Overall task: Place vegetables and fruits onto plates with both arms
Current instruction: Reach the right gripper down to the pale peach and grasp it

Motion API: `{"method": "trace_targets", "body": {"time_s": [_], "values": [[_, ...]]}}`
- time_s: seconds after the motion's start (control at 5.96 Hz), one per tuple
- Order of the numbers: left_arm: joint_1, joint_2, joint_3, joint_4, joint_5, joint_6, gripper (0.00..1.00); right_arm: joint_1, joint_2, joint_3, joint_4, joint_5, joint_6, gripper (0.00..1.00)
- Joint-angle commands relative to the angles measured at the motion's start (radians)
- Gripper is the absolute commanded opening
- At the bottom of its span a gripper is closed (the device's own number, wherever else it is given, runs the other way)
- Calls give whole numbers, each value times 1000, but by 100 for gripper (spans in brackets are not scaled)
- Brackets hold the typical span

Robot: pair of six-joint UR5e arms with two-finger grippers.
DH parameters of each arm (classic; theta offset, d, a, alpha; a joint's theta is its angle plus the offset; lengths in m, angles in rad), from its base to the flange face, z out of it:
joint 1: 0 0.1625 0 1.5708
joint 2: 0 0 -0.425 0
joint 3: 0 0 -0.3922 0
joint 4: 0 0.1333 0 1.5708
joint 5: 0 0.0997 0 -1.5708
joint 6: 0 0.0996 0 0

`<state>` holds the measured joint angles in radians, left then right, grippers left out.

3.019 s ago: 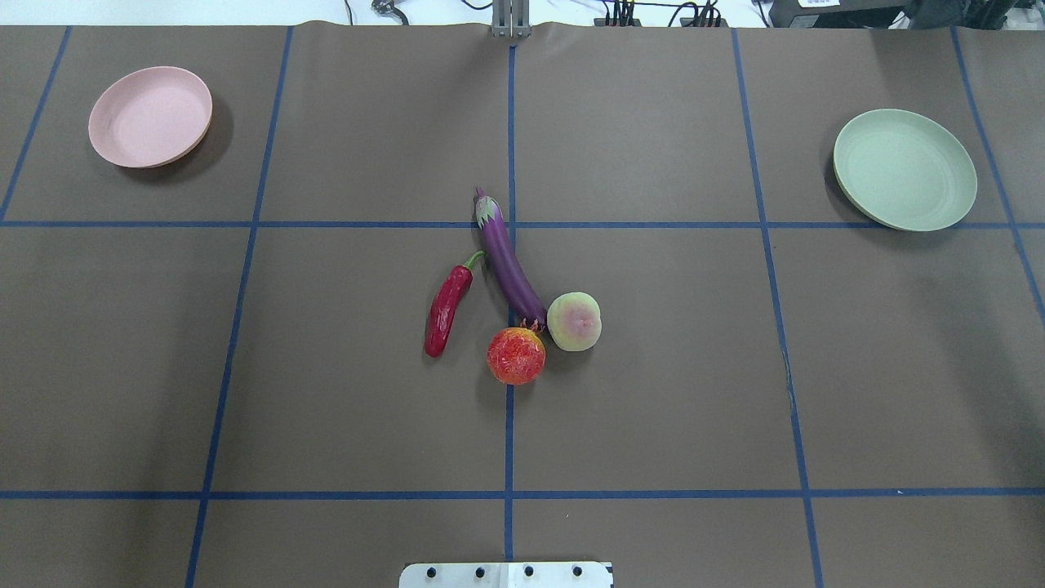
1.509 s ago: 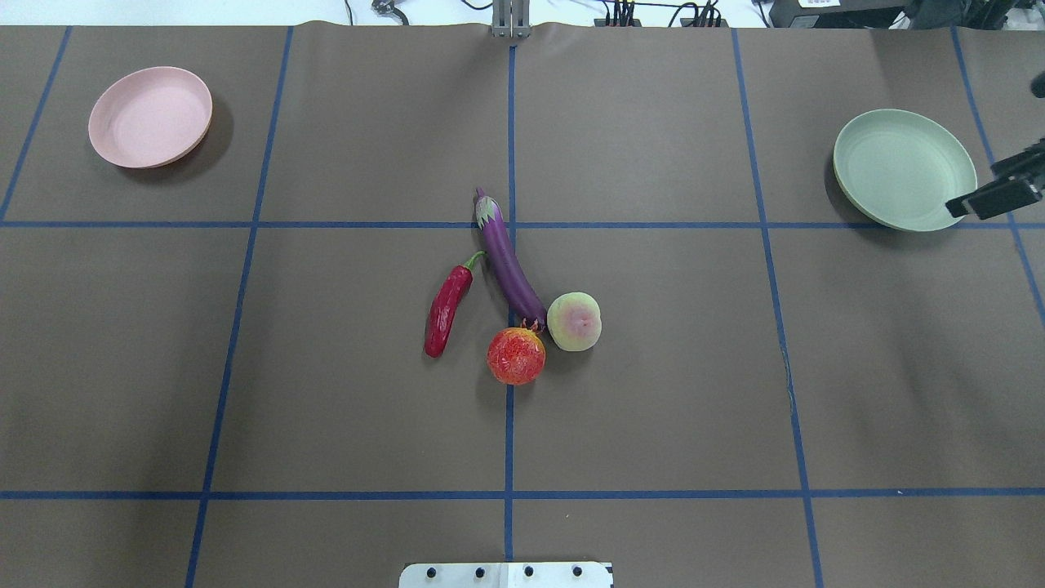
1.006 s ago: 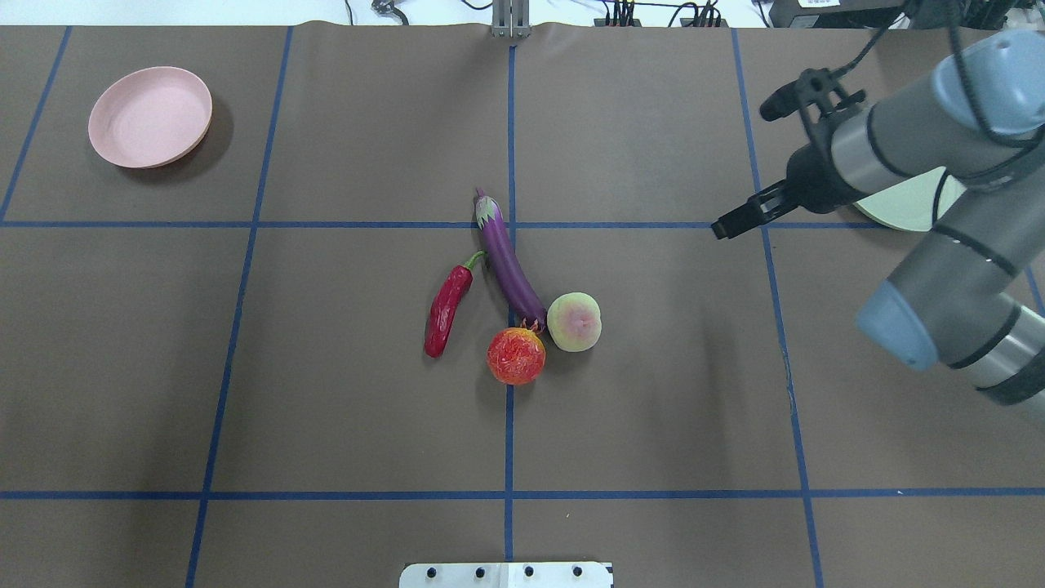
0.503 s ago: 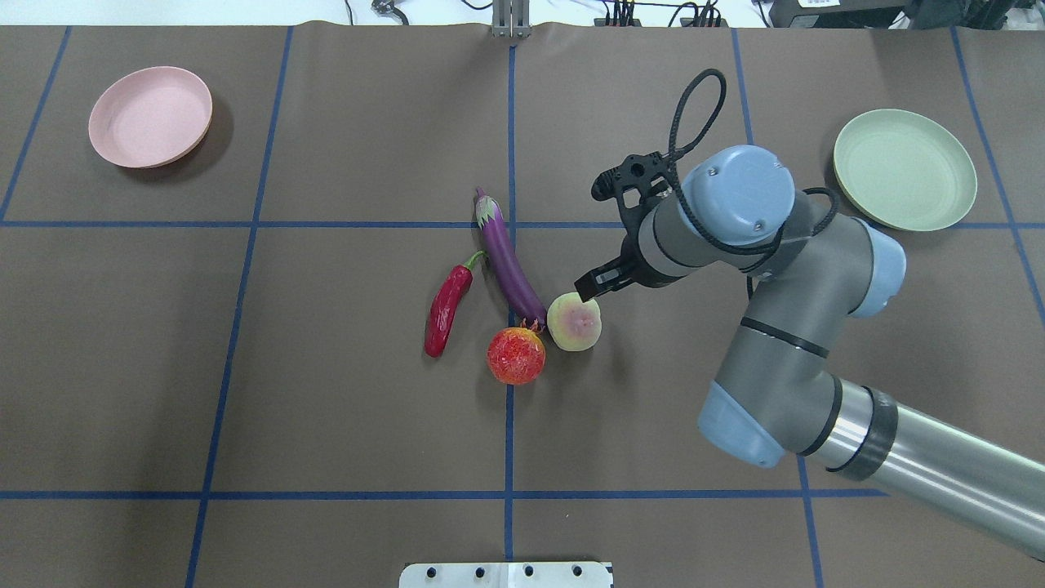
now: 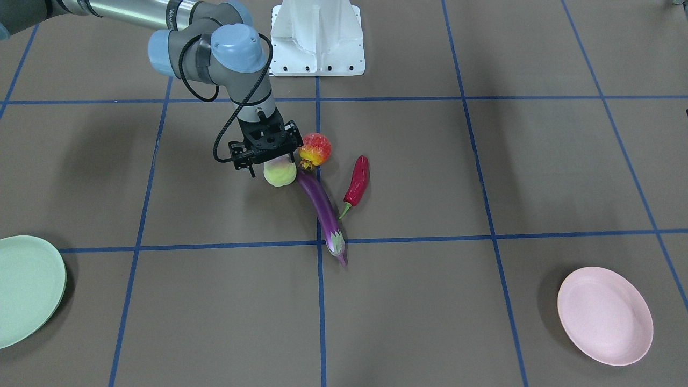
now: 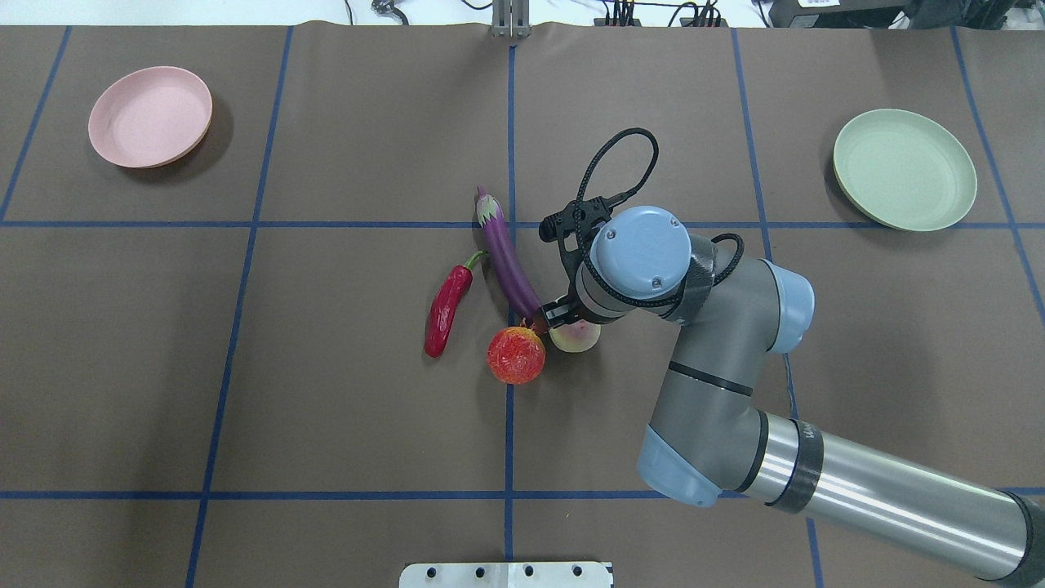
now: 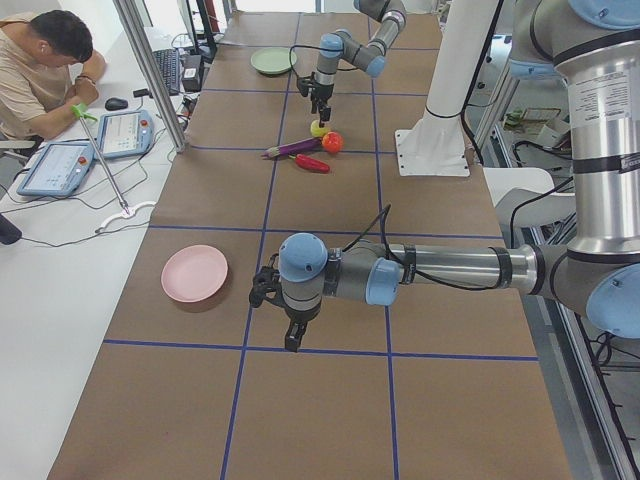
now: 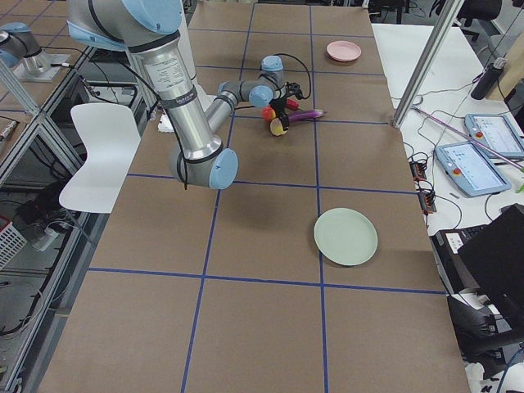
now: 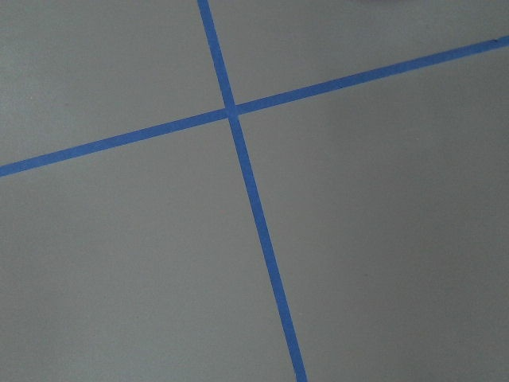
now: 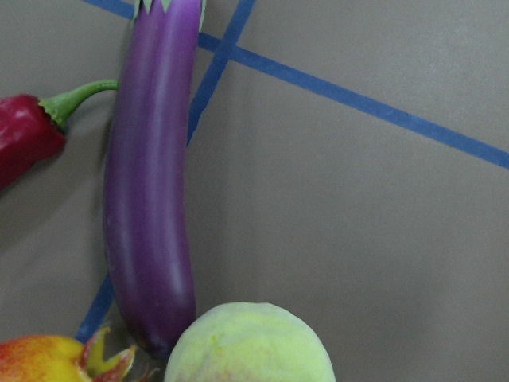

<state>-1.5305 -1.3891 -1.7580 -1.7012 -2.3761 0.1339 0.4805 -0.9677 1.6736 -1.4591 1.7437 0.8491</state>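
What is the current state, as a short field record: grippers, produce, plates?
right gripper: open, low over the peach
left gripper: over bare table near the pink plate; open or shut unclear
peach, pomegranate, eggplant, chili pepper: clustered on the table, none plated
pink plate, green plate: both empty

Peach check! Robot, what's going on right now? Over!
Right gripper open, low over peach on table. Left gripper over bare table, open or shut unclear. Eggplant and pomegranate crowd the peach. Pink plate, green plate empty.
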Motion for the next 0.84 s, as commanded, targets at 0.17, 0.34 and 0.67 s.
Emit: {"method": "trace_targets", "body": {"time_s": [0.17,0.34,0.67], "values": [[1,1,0,0,0,0,100,-10,60,-81,3,-7,13,99],[1,1,0,0,0,0,100,-10,60,-80,3,-6,11,99],[1,-1,0,0,0,-2,100,-8,58,-69,-3,10,5,52]]}}
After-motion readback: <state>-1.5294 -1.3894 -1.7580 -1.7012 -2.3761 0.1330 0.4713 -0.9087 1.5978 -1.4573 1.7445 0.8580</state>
